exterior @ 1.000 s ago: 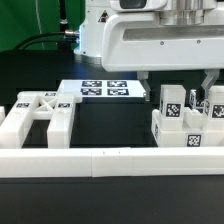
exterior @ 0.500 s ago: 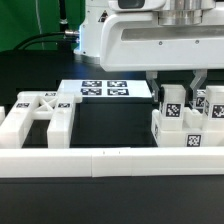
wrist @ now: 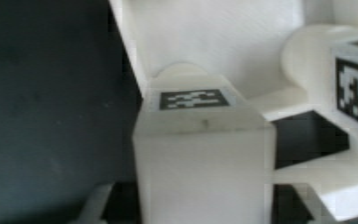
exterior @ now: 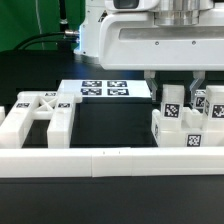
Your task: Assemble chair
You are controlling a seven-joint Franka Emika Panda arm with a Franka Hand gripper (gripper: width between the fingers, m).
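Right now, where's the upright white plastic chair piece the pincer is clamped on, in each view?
Exterior view: the upright white plastic chair piece stands in the parts cluster at the exterior view's right, between the fingers of the pincer.
Wrist view: it fills the middle of the picture, a small tag facing the camera.
Shared landmark: the neighbouring tagged white plastic block beside it, probably the same one in both.

1. Black tabletop (exterior: 110, 128) carries everything.
2. Flat white marker board (exterior: 105, 89) lies at its back.
3. Glossy white cross-braced plastic chair frame (exterior: 38, 112) rests at the exterior view's left.
4. Chunky white tagged plastic chair blocks (exterior: 185, 128) cluster at its right.
5. Long white border rail (exterior: 100, 162) lines the front.
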